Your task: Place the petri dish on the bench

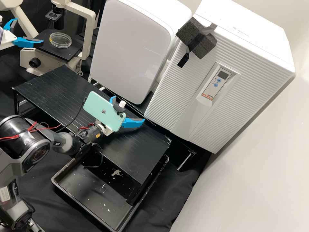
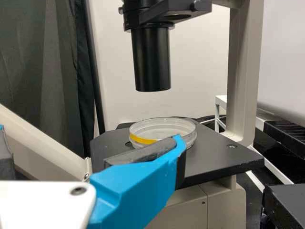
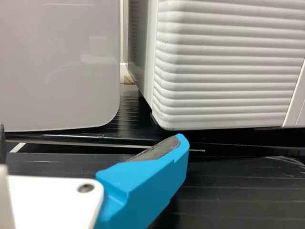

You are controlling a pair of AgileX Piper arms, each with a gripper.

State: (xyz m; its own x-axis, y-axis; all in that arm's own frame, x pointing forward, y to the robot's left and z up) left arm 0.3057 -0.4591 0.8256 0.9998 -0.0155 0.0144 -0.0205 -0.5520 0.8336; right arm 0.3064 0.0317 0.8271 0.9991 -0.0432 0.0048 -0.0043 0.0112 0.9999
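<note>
L end effector (image 1: 29,30), R end effector (image 1: 128,109), both spread wide, empty, dish (image 1: 60,40) on scope stage (image 1: 69,54), printed label (image 1: 207,96)

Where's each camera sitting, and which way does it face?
High view: fixed off the arms, looking forward and down; left gripper and right gripper show.
Left wrist view: on that arm, facing the petri dish; blue finger shows.
Right wrist view: on that arm, facing the ribbed white cabinet; blue finger shows.
High and left wrist views share the dish.
</note>
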